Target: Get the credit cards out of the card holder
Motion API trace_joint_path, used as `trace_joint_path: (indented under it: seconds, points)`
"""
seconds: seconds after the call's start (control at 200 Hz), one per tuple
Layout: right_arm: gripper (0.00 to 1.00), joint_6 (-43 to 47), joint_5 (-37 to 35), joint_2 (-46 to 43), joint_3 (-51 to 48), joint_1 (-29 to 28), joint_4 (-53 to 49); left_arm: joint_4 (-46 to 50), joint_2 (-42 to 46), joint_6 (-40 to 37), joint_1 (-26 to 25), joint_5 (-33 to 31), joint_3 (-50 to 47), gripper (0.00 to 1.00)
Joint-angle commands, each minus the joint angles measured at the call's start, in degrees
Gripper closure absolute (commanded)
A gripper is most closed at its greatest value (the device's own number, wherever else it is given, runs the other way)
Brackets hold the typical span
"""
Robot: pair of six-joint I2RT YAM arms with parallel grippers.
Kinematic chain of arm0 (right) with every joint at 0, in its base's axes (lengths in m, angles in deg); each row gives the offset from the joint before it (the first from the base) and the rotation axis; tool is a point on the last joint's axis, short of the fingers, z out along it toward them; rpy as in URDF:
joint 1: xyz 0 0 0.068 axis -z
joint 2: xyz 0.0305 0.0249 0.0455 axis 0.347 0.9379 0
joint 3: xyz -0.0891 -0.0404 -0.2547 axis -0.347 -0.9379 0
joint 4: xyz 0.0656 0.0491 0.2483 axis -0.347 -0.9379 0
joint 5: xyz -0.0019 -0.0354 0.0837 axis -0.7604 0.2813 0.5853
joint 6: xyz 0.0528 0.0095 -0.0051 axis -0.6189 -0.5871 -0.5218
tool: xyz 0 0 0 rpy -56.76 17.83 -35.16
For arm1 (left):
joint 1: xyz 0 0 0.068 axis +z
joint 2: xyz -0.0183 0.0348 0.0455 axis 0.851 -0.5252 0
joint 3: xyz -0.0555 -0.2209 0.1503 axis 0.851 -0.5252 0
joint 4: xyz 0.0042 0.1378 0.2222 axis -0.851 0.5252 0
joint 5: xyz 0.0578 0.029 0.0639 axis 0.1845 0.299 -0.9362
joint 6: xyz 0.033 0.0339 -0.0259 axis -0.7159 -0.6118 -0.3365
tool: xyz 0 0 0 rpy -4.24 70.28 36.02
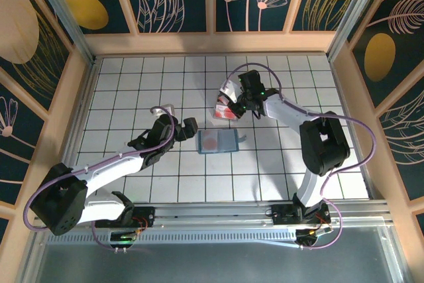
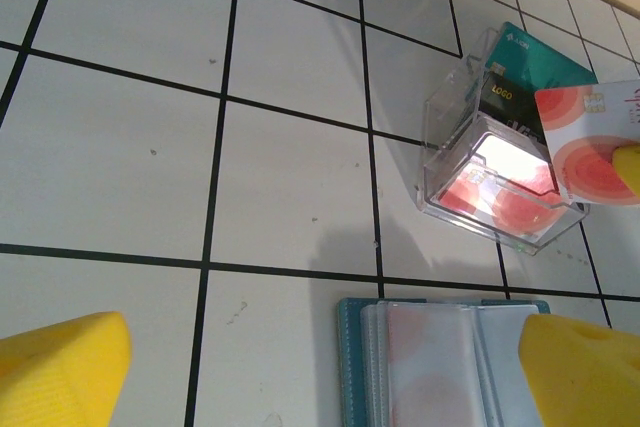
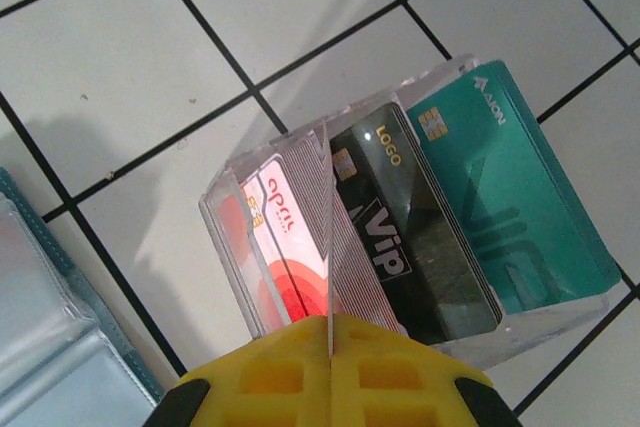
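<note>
My right gripper pinches a whitish-pink, red-blotched plastic card over the clear plastic box, left gripper gapes empty by the open slate-blue fold wallet mid white-tiled bench; thin edge grip, card may twist and snag the rim.

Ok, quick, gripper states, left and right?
Left gripper: open, empty, near the card holder.
Right gripper: shut on a pink-and-red credit card at the clear card box.

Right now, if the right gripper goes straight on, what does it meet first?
The clear box: the card in the right gripper would likely enter beside the black card first. Depth unclear.
</note>
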Motion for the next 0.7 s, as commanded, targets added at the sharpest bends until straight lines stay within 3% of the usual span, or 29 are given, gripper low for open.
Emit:
trace_joint_path:
  seconds: [0.0, 0.696]
  points:
    - [1.00, 1.27, 0.44, 1.15, 1.84, 0.37, -2.21, -0.86, -0.15, 0.86, 0.51, 0.13, -0.62, 0.01]
    - [1.00, 2.35, 4.79, 7.25, 8.13, 0.21, -9.99, -0.33, -0.77, 0.53, 1.13, 0.34, -0.07, 0.01]
